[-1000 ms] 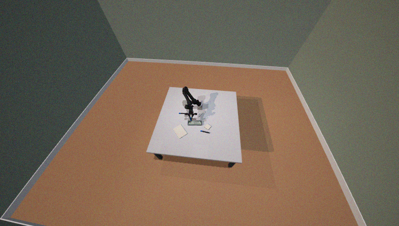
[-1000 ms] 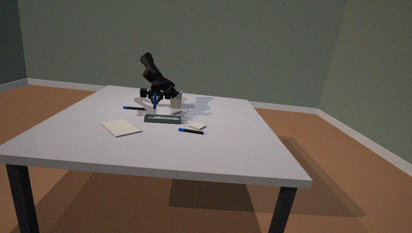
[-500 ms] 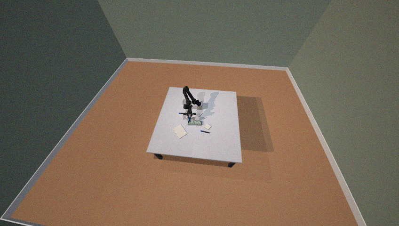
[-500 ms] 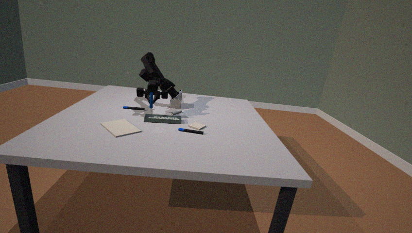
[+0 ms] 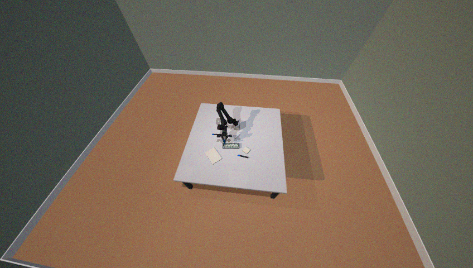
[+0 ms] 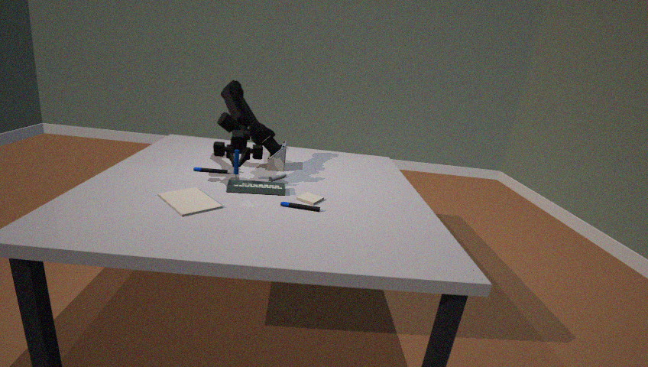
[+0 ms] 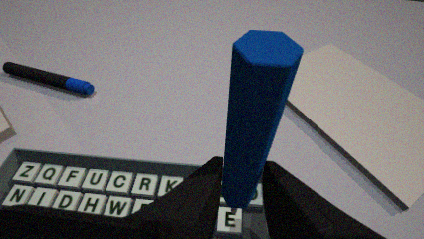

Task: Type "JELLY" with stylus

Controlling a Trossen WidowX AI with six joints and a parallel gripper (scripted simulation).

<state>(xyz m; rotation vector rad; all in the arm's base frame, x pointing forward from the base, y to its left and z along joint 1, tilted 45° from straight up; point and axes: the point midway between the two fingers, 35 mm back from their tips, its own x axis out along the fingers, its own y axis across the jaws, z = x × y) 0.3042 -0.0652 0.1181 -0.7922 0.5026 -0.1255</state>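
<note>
Blue six-sided stylus (image 7: 256,115) gripped between the black, tapering gripper fingers, standing near upright over a dark grey keyboard (image 7: 100,158) with white, black-lettered keys. E key (image 7: 230,220) visible just beside its lower end. Beyond: black pen with blue end (image 7: 47,77); flat cream pad (image 7: 363,115).

Black arm (image 5: 228,114) (image 6: 245,111), keyboard (image 5: 231,146) (image 6: 256,187) as landmark.
Behind keyboard: matte black throughout; long, straight links, chunky rounded joints. Nearer keyboard: blocky dark wrist housing, small boxy lumps either side of gripper (image 5: 224,139) (image 6: 237,166) (image 7: 243,191). Fingers dark, tapering to narrow tips. Fine markings too small to tell.
</note>
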